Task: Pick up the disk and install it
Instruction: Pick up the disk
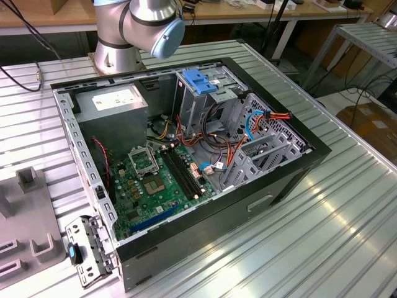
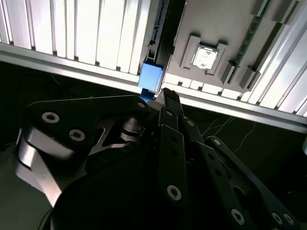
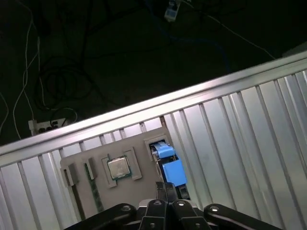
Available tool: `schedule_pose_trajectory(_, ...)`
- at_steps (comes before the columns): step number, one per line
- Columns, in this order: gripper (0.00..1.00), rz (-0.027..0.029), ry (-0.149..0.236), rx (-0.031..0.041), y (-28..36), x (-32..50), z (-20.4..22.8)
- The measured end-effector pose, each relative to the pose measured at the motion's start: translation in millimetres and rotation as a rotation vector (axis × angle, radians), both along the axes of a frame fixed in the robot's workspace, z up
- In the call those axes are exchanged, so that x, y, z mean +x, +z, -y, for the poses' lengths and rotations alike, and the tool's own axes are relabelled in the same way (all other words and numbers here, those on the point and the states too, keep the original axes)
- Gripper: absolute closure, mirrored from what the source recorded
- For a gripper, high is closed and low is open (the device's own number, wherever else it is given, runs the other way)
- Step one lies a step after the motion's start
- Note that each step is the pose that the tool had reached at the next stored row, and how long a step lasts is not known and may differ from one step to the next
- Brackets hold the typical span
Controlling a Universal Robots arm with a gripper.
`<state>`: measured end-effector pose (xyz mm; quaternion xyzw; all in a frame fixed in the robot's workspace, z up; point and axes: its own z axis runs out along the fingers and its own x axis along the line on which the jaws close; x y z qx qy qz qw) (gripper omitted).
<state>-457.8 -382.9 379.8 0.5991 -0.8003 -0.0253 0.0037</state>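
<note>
- A ribbed aluminium table (image 3: pixel 230 134) carries a flat grey fixture tray (image 3: pixel 86 158).
- In the tray sit a square silver processor chip (image 3: pixel 117 167) and, just beside it, the silver disk with blue rails (image 3: pixel 170 166) — apparently on edge in a slot.
- The black tool (image 3: pixel 166 188) hangs over the disk, jaws together, gripping nothing.
- In the exterior view, an open black computer case (image 1: pixel 217 217) holds a green motherboard (image 1: pixel 155 180).

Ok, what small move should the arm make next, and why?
Probably ease straight down toward the disk. The gripper lines up with its blue rail, and the disk stands in the grey tray beside the chip, with no clear grip on it.
</note>
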Motion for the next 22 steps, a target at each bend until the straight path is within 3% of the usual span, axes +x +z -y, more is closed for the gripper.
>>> schedule_pose_trajectory(5,0.89,0.0003,0.074,0.0,-0.1,0.0,0.0)
schedule_pose_trajectory(10,0.89,0.0003,0.088,0.0,-0.1,0.0,0.0)
schedule_pose_trajectory(17,0.89,0.0007,0.241,0.0,-0.5,0.0,0.0)
schedule_pose_trajectory(19,0.89,0.0037,0.264,-0.0005,-1.0,0.0,0.0)
schedule_pose_trajectory(22,0.89,0.0121,0.267,-0.0017,-4.0,0.1,0.0)
